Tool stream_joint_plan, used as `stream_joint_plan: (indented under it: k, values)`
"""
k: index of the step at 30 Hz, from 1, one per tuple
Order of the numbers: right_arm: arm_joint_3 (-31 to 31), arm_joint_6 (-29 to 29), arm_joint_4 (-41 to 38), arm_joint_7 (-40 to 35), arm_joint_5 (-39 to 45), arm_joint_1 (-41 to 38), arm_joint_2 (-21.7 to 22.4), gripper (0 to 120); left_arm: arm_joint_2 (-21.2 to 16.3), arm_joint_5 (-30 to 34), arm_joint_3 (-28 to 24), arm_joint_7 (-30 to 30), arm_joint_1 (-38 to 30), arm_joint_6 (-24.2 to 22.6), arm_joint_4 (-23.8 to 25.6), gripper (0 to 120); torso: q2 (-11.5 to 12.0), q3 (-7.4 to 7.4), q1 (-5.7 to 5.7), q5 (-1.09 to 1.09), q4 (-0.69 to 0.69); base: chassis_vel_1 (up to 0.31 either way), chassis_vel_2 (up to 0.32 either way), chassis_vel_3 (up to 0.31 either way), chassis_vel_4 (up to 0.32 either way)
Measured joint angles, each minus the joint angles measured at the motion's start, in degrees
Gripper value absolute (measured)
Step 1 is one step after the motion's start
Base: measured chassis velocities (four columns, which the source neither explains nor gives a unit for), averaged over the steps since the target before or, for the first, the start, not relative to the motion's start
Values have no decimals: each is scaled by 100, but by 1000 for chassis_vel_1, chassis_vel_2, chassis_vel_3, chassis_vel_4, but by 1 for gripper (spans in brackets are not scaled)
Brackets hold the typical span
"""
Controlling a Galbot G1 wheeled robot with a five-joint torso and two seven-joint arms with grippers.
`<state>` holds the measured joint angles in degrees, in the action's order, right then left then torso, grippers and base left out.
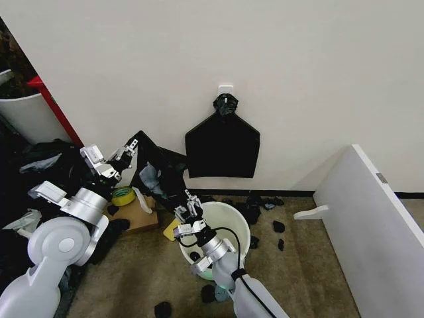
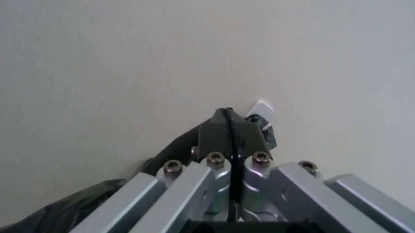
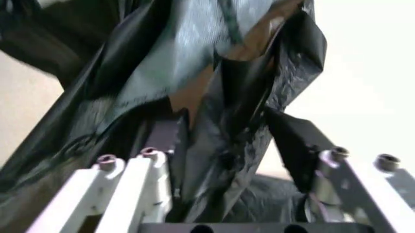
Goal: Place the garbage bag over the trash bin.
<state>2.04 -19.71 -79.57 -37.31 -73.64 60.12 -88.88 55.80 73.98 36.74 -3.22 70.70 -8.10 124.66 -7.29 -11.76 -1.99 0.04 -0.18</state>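
garbage bag [image 1: 159, 169] not hiding trash bin [image 1: 228, 218] rim

This looks like a staged test corner in a lab or workroom rather than a lived-in home: a bare off-white wall [image 1: 298, 79] meets worn brown carpet [image 1: 305, 278], with a white partition panel [image 1: 371, 225] fencing off one side. A flat black bundle [image 1: 222, 147] hangs from a small white wall hook [image 1: 226, 88], and small black lumps [image 1: 279, 226] lie scattered on the carpet. Along the left are heaped dark bags [image 1: 40, 165], a roll of yellow-green tape [image 1: 123, 196] on a cardboard piece [image 1: 136, 215], and a white container with red edging [image 1: 33, 112].
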Motion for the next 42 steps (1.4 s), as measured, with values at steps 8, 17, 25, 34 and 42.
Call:
stream_joint_plan:
  k: [8,17,25,34,42]
  values:
    - [17,44,-39,1,335,6,79,15,28,1,-37,-3,-30,0,-11,0,0,0,0,0,0,0,0,0,0]
    - [115,-353,-416,647,1831,-23,321,0,17,-1,-36,-9,-27,-1,-19,0,0,0,0,1,0,0,0,0,0]
    - [460,-1136,-1700,2541,5831,-2,1242,0,-161,-84,-92,-141,-1,93,-279,0,0,0,0,1,0,0,0,0,0]
    - [481,-1013,-3385,3875,9947,13,1916,0,-316,-311,-375,-360,-63,344,-665,0,0,0,0,1,0,0,0,0,0]
    - [485,-544,-4038,3763,11153,-17,2002,0,-301,-841,-446,-609,122,576,-718,26,0,0,0,1,0,0,0,0,0]
